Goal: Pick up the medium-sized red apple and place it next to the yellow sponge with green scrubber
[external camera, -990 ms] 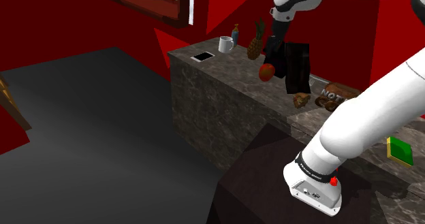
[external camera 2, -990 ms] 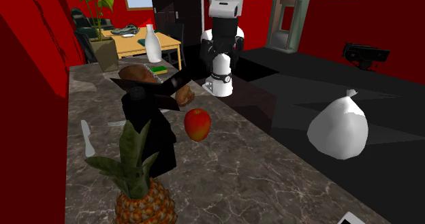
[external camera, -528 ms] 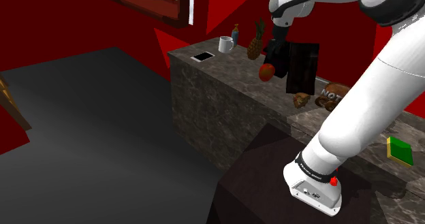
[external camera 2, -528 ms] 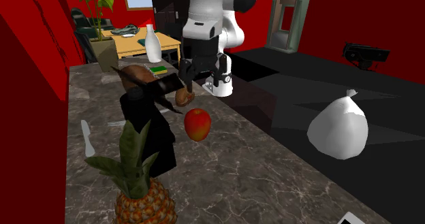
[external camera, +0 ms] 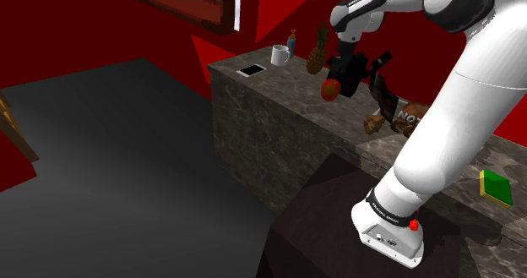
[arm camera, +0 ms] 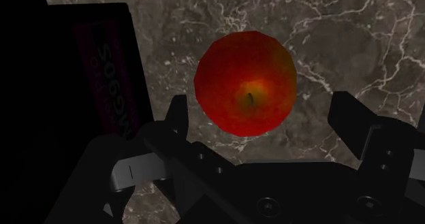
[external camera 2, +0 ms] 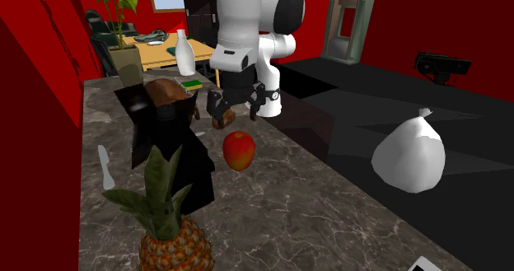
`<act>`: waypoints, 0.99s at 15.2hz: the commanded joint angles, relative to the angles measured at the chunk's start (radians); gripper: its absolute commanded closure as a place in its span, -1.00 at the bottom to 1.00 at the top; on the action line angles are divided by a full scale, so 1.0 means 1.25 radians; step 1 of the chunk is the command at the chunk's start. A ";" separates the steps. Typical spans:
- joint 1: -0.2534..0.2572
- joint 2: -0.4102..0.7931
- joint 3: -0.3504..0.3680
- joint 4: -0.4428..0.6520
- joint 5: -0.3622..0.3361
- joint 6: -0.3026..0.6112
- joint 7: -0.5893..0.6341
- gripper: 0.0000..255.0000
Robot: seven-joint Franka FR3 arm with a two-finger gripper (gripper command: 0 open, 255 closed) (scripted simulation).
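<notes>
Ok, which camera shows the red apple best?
The wrist view: the red apple sits large, unobstructed, stem dimple visible. The second exterior view shows it whole but smaller; the shoulder view, smallest.

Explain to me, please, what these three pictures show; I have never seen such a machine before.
The machine is a white robot arm standing on a box. One picture looks over its shoulder, one looks along the stone counter toward it, one comes from a camera on its hand. On the counter are a red apple, a black box, a pineapple, a white mug and a green and yellow sponge. The black jaws stand open, with the apple between them in the hand camera; nothing is clasped.
</notes>
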 commanded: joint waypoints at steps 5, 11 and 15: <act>-0.002 0.011 0.001 -0.018 0.007 0.028 -0.004 -1.00; -0.002 0.011 0.001 -0.018 0.007 0.028 -0.004 1.00; -0.002 0.011 0.001 -0.018 0.007 0.028 -0.004 1.00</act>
